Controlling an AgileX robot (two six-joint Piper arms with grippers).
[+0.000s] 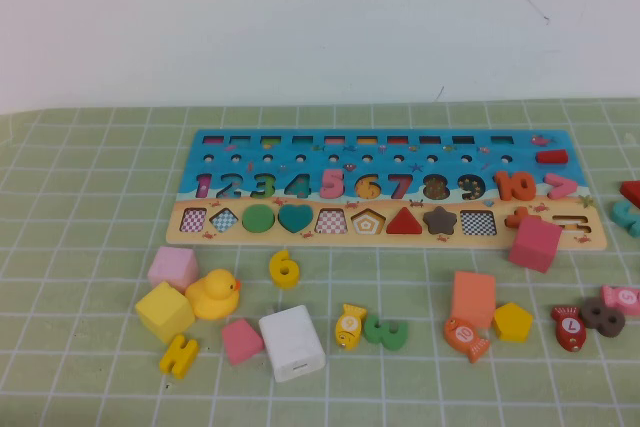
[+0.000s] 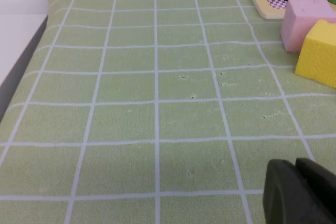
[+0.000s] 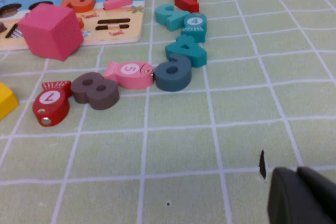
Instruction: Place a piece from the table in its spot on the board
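High view shows the little yellow 6 (image 1: pixel 285 268) lying flat on the green table (image 1: pixel 90 187), just in front of the long board (image 1: pixel 390 192). It is not touching the board. The yellow duck (image 1: pixel 214 294) is near it on one side, and a small yellow fish (image 1: pixel 350 326) and the green 3 (image 1: pixel 386 332) sit a bit closer to the robot.

No arm shows in that view at all. The left gripper (image 2: pixel 299 192) only shows as a dark bit in the corner of its own camera, well above bare mat, with a pink block (image 2: pixel 307 22) and a yellow block (image 2: pixel 318 51) far off near the board's corner. The right gripper (image 3: pixel 302 198) is the same, a dark lump over the mat, with a brown 8 (image 3: pixel 96 90) and a red fish (image 3: pixel 51 106) ahead of it. Both are closed.

What could go wrong? The 6 is thin and flat, so I think the fingers could slide off it or push it away. The duck is close, so it might get bumped. The robot might also grab the wrong yellow thing, like the H piece (image 1: pixel 180 356). And the 6 spot on the board looks orange and hard to read, so the piece could go in crooked.
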